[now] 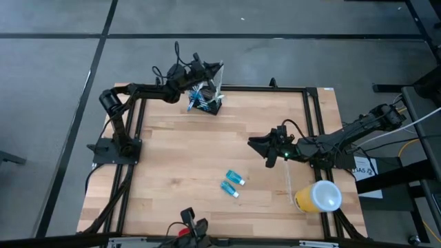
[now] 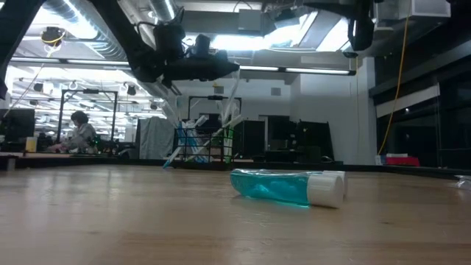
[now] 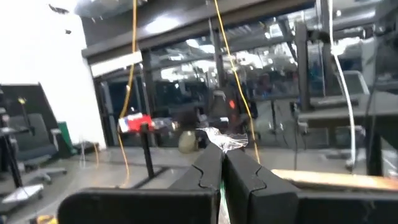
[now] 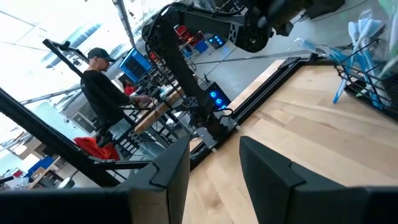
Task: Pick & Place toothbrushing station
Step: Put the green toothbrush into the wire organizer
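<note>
The toothbrushing station [image 1: 207, 102], a low black wire-mesh holder with blue and white toothbrushes standing in it, sits at the table's far edge; it also shows in the low view [image 2: 202, 151]. My left gripper [image 1: 218, 69] hangs just above it, shut on a clear-wrapped toothbrush [image 2: 229, 103]. My right gripper [image 1: 264, 146] hovers open over the table's right half with nothing between its fingers [image 4: 214, 152]. Two blue toothpaste tubes [image 1: 232, 183] lie on the wood near the middle. My left gripper pinches the crinkled clear wrapper at the toothbrush's upper end [image 3: 227, 140] between its two fingertips. The fingers come about level from the table's left. The toothbrush slants down below them, its lower end [image 2: 221, 143] inside the holder among the other brushes.
A yellow cup with a white round lid [image 1: 318, 197] stands upright at the near right. A thin clear packet [image 1: 288, 178] lies beside it. One toothpaste tube [image 2: 287, 186] fills the low view's middle. A person [image 4: 102, 93] works beyond the table's far left.
</note>
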Controlling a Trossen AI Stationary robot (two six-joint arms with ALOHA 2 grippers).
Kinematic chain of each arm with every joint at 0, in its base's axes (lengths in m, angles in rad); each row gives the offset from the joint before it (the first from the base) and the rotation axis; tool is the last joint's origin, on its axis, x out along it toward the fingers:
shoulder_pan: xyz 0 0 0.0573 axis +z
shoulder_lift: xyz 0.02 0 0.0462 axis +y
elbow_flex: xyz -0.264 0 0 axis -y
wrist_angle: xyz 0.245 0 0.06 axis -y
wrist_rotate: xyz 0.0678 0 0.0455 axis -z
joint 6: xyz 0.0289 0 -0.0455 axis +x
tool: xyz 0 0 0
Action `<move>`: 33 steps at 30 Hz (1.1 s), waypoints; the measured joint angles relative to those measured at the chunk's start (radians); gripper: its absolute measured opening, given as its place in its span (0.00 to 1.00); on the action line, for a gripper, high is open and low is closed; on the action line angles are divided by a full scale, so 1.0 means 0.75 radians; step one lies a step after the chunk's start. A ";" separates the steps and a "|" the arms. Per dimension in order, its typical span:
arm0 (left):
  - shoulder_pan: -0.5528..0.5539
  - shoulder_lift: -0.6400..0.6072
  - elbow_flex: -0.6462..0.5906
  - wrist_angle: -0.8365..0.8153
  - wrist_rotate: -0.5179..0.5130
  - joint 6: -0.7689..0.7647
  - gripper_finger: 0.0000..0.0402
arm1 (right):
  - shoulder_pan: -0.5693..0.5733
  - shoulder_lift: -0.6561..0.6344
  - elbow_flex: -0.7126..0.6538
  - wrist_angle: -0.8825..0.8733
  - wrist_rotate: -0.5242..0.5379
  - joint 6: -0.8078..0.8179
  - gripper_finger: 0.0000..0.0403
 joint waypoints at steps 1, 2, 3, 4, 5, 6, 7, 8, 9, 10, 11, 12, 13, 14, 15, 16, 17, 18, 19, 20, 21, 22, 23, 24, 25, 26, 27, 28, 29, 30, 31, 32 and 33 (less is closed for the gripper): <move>0.008 0.000 0.001 0.023 -0.002 -0.004 0.00 | -0.001 0.000 0.000 0.000 0.001 0.002 0.36; 0.016 0.000 0.006 0.037 0.001 -0.015 0.00 | -0.003 0.000 0.000 -0.001 0.006 0.008 0.36; 0.023 -0.001 0.012 0.040 0.003 -0.021 0.00 | -0.003 0.000 0.000 -0.004 0.010 0.013 0.36; 0.028 -0.002 0.013 0.041 0.004 -0.024 0.00 | -0.003 0.000 0.000 -0.005 0.010 0.015 0.36; 0.029 -0.002 0.013 0.041 0.004 -0.025 0.00 | -0.004 0.000 0.000 -0.005 0.010 0.015 0.36; 0.030 -0.002 0.012 0.044 0.003 -0.031 0.00 | -0.006 0.000 0.000 -0.005 0.012 0.017 0.36; 0.029 -0.002 0.012 0.053 0.004 -0.034 0.00 | -0.007 0.000 0.000 -0.005 0.018 0.018 0.36; 0.029 -0.002 0.012 0.057 0.004 -0.033 0.00 | -0.007 0.000 0.000 -0.005 0.023 0.019 0.36; 0.028 -0.002 0.012 0.051 0.003 -0.027 0.00 | -0.008 0.000 -0.001 -0.005 0.029 0.019 0.36; 0.027 -0.001 0.012 0.035 -0.004 -0.018 0.00 | -0.009 0.000 -0.001 -0.005 0.035 0.019 0.35; 0.027 0.008 0.012 0.037 -0.013 -0.017 0.00 | -0.010 0.000 -0.001 -0.005 0.039 0.019 0.35; 0.027 0.017 0.011 0.054 -0.015 -0.025 0.00 | -0.011 0.000 -0.001 -0.005 0.040 0.019 0.34; 0.029 0.020 0.009 0.072 -0.017 -0.035 0.00 | -0.011 0.000 -0.001 -0.005 0.040 0.019 0.33; 0.029 0.020 0.010 0.091 -0.021 -0.034 0.00 | -0.011 0.000 -0.001 -0.005 0.040 0.019 0.33; 0.029 0.017 0.015 0.105 -0.030 -0.027 0.00 | -0.011 0.000 -0.001 -0.005 0.040 0.019 0.32; 0.029 0.016 0.023 0.107 -0.032 -0.027 0.00 | -0.011 0.000 -0.001 -0.005 0.040 0.019 0.31; 0.032 0.017 0.027 0.108 -0.032 -0.029 0.00 | -0.011 0.000 -0.001 -0.005 0.039 0.019 0.30; 0.034 0.022 0.030 0.108 -0.029 -0.038 0.00 | -0.011 0.000 -0.001 -0.005 0.039 0.019 0.29; 0.033 0.025 0.033 0.106 -0.026 -0.046 0.00 | -0.011 0.000 -0.001 -0.005 0.040 0.020 0.28; 0.031 0.025 0.036 0.106 -0.026 -0.047 0.00 | -0.011 0.000 -0.001 -0.005 0.040 0.020 0.27; 0.028 0.025 0.044 0.108 -0.026 -0.048 0.00 | -0.011 0.000 -0.001 -0.005 0.040 0.020 0.26; 0.026 0.023 0.048 0.112 -0.026 -0.048 0.00 | -0.011 0.000 -0.001 -0.005 0.039 0.020 0.25; 0.026 0.022 0.048 0.106 -0.026 -0.049 0.00 | -0.011 0.000 -0.001 -0.005 0.040 0.019 0.24; 0.025 0.022 0.048 0.076 -0.026 -0.048 0.00 | -0.011 0.000 -0.001 -0.005 0.039 0.019 0.24; 0.023 0.023 0.047 0.036 -0.024 -0.047 0.00 | -0.011 0.000 -0.001 -0.005 0.040 0.019 0.23; 0.016 0.024 0.042 0.010 -0.018 -0.047 0.00 | -0.011 0.000 -0.001 -0.005 0.040 0.018 0.23; 0.009 0.025 0.038 -0.004 -0.017 -0.047 0.00 | -0.011 0.000 -0.001 -0.005 0.040 0.018 0.22; -0.003 0.024 0.029 0.000 -0.018 -0.048 0.00 | -0.011 0.000 -0.001 -0.005 0.040 0.016 0.22; -0.017 0.023 0.018 0.005 -0.017 -0.047 0.00 | -0.011 0.000 -0.001 -0.005 0.040 0.016 0.22; -0.032 0.023 0.006 0.006 -0.018 -0.047 0.00 | -0.011 0.000 -0.001 -0.005 0.040 0.016 0.22; -0.045 0.023 -0.007 0.004 -0.022 -0.047 0.00 | -0.011 0.000 -0.001 -0.005 0.040 0.016 0.22; -0.057 0.023 -0.018 0.002 -0.026 -0.039 0.00 | -0.011 0.000 -0.001 -0.005 0.040 0.015 0.22; -0.067 0.023 -0.027 0.001 -0.032 -0.032 0.00 | -0.011 0.000 -0.001 -0.005 0.039 0.015 0.22</move>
